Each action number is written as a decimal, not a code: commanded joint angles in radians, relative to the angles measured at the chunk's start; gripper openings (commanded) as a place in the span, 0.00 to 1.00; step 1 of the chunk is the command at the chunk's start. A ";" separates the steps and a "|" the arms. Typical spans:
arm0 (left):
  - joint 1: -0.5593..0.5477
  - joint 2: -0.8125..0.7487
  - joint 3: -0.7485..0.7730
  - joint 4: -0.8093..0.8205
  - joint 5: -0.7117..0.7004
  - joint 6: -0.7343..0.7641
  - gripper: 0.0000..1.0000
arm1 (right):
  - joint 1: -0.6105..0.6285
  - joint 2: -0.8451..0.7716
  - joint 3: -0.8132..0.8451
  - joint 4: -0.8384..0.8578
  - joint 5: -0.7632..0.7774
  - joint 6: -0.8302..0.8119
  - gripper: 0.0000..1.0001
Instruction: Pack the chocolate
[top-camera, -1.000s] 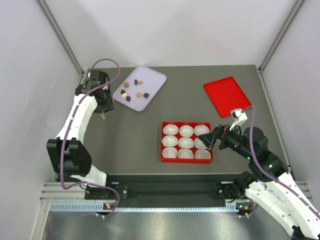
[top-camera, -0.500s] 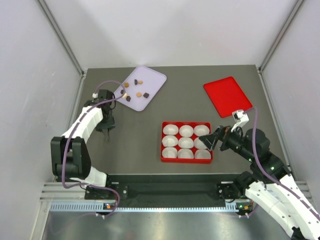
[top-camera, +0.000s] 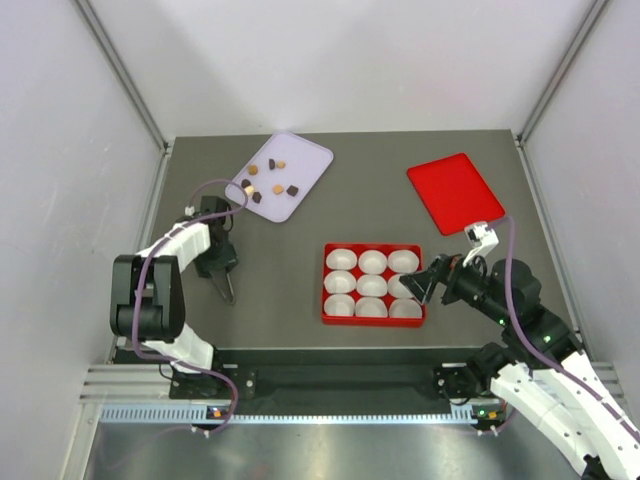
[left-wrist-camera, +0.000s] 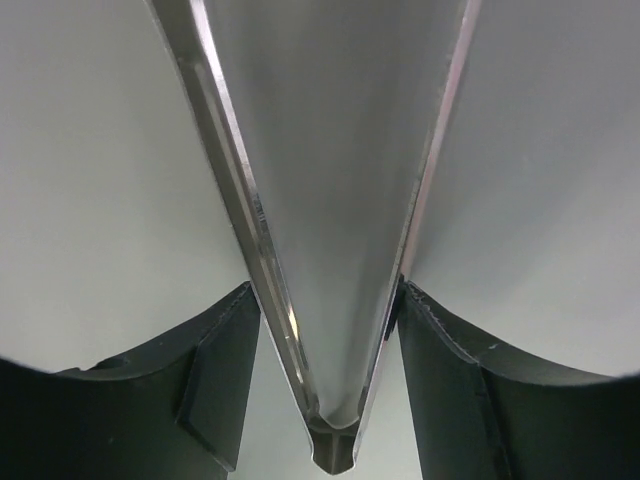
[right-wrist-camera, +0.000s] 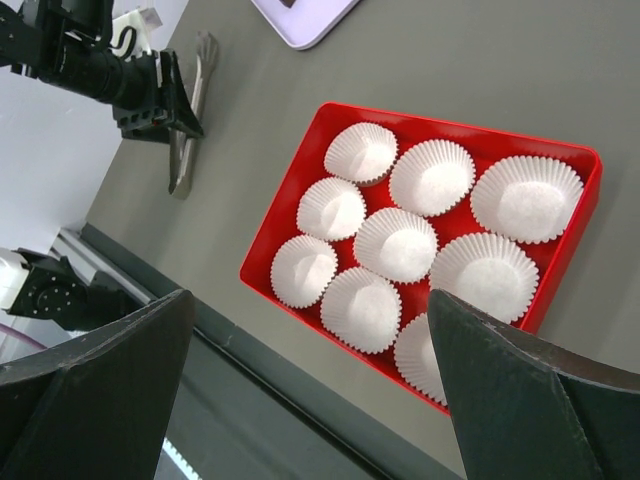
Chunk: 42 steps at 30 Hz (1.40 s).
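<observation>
The chocolate (top-camera: 266, 180), several tiny dark brown and tan pieces, lies on a lavender tray (top-camera: 308, 158) at the back left. A red box (top-camera: 372, 316) holds several empty white paper cups (top-camera: 372, 285); it also shows in the right wrist view (right-wrist-camera: 290, 195). My left gripper (top-camera: 220, 268) is partly open around thin metal tongs (top-camera: 229, 291), low over the table, near of the tray. In the left wrist view both fingers press the tongs' arms (left-wrist-camera: 335, 330). My right gripper (top-camera: 420, 283) is open and empty at the box's right edge, above the cups (right-wrist-camera: 308, 300).
A flat red lid (top-camera: 454, 192) lies at the back right. White walls stand close on three sides. A black rail (top-camera: 330, 380) runs along the table's near edge.
My left gripper has moved from beside the tray toward the near edge, carrying the tongs with it. The right arm has hardly moved.
</observation>
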 joint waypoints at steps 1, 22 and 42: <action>0.004 -0.006 -0.020 0.106 0.009 -0.057 0.61 | -0.010 -0.015 0.047 0.002 0.000 -0.030 1.00; 0.101 -0.016 -0.135 0.251 0.106 -0.080 0.94 | -0.010 -0.081 0.056 -0.063 0.050 -0.086 1.00; 0.096 -0.077 0.089 -0.014 0.101 -0.012 0.59 | -0.010 -0.061 0.078 -0.072 0.055 -0.085 1.00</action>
